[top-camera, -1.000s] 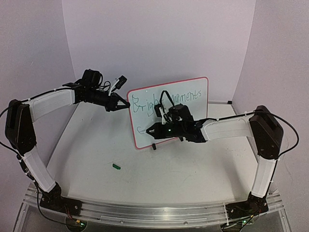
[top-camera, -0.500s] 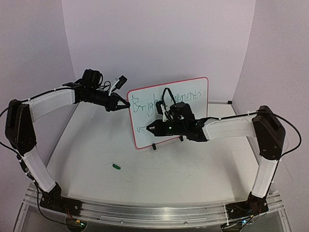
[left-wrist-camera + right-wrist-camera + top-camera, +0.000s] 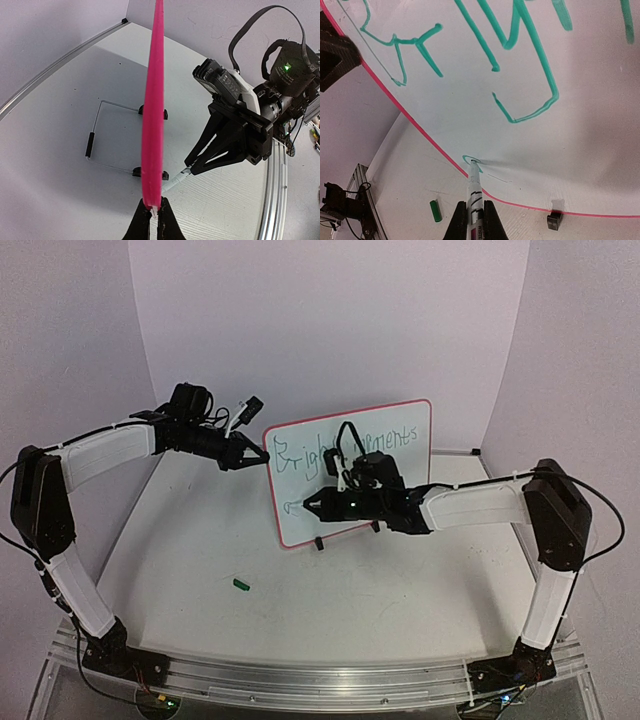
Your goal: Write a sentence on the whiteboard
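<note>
The whiteboard [image 3: 410, 468] stands upright on two small black clip feet [image 3: 553, 220] at the middle of the table, with green handwriting along its top. My left gripper [image 3: 266, 460] is shut on its pink rim [image 3: 152, 125] at the left edge, where the jaws [image 3: 154, 216] pinch the edge. My right gripper [image 3: 312, 508] is shut on a white marker [image 3: 474, 186]. The marker's tip touches the whiteboard's [image 3: 580, 130] lower left corner, inside a small green loop. From the left wrist view the marker [image 3: 176, 180] meets the front face of the board.
A green marker cap [image 3: 240, 584] lies on the table in front of the board, left of centre, also visible as the cap [image 3: 435, 210] below the rim. A wire stand [image 3: 95, 137] lies behind the board. Walls close the table's sides and back; a metal rail [image 3: 320, 680] runs along the near edge.
My right gripper has slid the marker a little up and to the right along the board's lower part, then stayed almost still. The left gripper and the board have not moved.
</note>
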`<state>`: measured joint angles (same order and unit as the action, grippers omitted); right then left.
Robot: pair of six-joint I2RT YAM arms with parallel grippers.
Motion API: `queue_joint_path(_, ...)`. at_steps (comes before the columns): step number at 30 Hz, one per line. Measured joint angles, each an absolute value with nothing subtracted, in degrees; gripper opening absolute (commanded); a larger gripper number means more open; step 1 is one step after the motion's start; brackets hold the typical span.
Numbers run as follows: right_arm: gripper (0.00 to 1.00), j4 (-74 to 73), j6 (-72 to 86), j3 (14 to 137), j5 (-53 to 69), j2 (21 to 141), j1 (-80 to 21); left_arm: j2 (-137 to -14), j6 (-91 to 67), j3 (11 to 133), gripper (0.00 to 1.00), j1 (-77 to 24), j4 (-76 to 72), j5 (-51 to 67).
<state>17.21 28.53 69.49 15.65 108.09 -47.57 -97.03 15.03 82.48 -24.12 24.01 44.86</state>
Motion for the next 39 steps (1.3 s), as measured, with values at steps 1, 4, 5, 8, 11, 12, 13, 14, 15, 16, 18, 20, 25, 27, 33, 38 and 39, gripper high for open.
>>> queue_joint_path(1,0.00,17.30,28.54,69.23,15.61,108.09,-47.57,-97.03,15.03,82.48,0.00,-24.12,24.01,44.86)
queue_joint_path(4,0.00,17.38,28.57,68.23,15.18,108.09,-47.55,-97.03,15.03,82.48,0.00,-24.16,24.02,44.86)
queue_joint_path(5,0.00,17.37,28.58,67.93,15.01,108.09,-47.55,-97.03,15.03,82.49,0.00,-24.19,24.01,44.86)
queue_joint_path(8,0.00,17.33,28.60,67.34,14.64,108.09,-47.55,-97.03,15.05,82.50,0.00,-24.30,24.00,44.86)
queue_joint_path(11,0.00,17.28,28.60,67.26,14.48,108.09,-47.55,-97.03,15.05,82.50,0.00,-24.36,23.99,44.84)
queue_joint_path(12,0.00,17.28,28.58,67.26,14.42,108.09,-47.55,-97.03,15.05,82.50,0.00,-24.36,23.99,44.82)
queue_joint_path(13,0.00,17.28,28.58,67.26,14.36,108.09,-47.55,-97.03,15.05,82.50,0.00,-24.37,23.99,44.82)
queue_joint_path(14,0.00,17.28,28.58,67.26,14.32,108.09,-47.55,-97.03,15.05,82.50,0.00,-24.38,23.97,44.80)
queue_joint_path(15,0.00,17.27,28.58,67.26,14.24,108.05,-47.56,-97.03,15.06,82.50,0.00,-24.38,23.97,44.80)
queue_joint_path(16,0.00,17.25,28.58,67.26,14.17,108.00,-47.57,-97.03,15.07,82.50,0.00,-24.38,23.97,44.80)
queue_joint_path(18,0.00,17.09,28.56,67.22,13.93,107.58,-47.56,-97.03,15.06,82.50,0.00,-24.40,23.97,44.82)
queue_joint_path(20,0.00,17.08,28.56,67.18,13.63,106.76,-47.55,-97.03,15.07,82.50,0.00,-24.43,23.97,44.82)
queue_joint_path(25,0.00,17.32,28.58,67.18,13.58,103.91,-47.55,-97.03,15.11,82.50,0.00,-24.49,23.96,44.82)
queue_joint_path(27,0.00,17.85,28.58,67.18,13.58,103.17,-47.55,-97.03,15.13,82.50,0.00,-24.49,23.97,44.82)
queue_joint_path(33,0.00,18.20,28.58,67.25,13.61,103.02,-47.55,-97.03,15.15,82.50,0.00,-24.49,23.97,44.82)
queue_joint_path(38,0.00,18.18,28.58,67.81,13.58,103.10,-47.54,-97.03,15.16,82.50,0.00,-24.49,23.97,44.82)
queue_joint_path(39,0.00,18.20,28.58,68.01,13.58,103.18,-47.50,-97.03,15.16,82.50,0.00,-24.49,23.97,44.82)
